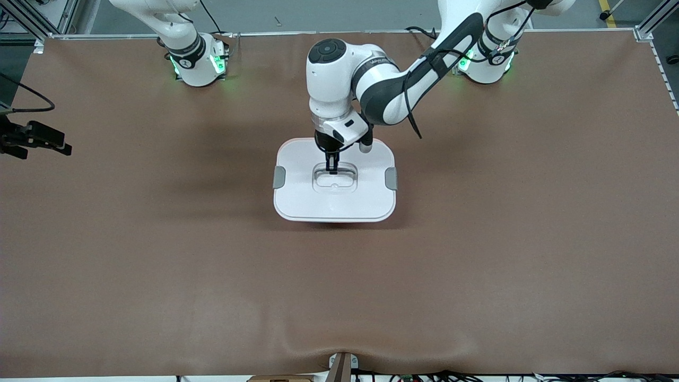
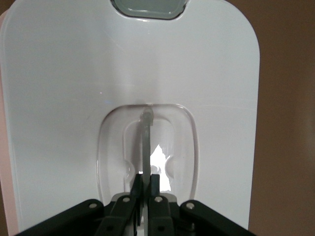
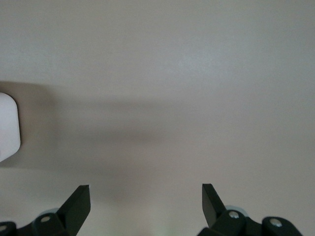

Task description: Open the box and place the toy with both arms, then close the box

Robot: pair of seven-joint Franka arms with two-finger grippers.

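The box (image 1: 302,199) hangs from my left gripper above the middle of the table with its white lid on and a grey clip (image 1: 279,177) at each end. My left gripper (image 1: 332,168) reaches down into the lid's recess and is shut on the upright clear handle (image 2: 147,129). In the left wrist view the lid (image 2: 59,98) fills the picture, and my left gripper (image 2: 146,179) pinches the handle. My right gripper (image 3: 146,194) is open and empty over bare table, with a white corner of the box (image 3: 7,128) at the view's edge. The toy is out of view.
A grey clip (image 2: 147,7) shows at the lid's end in the left wrist view. My black right gripper with its cable (image 1: 34,139) hangs at the right arm's end of the table. The brown mat (image 1: 339,297) is bare around the box.
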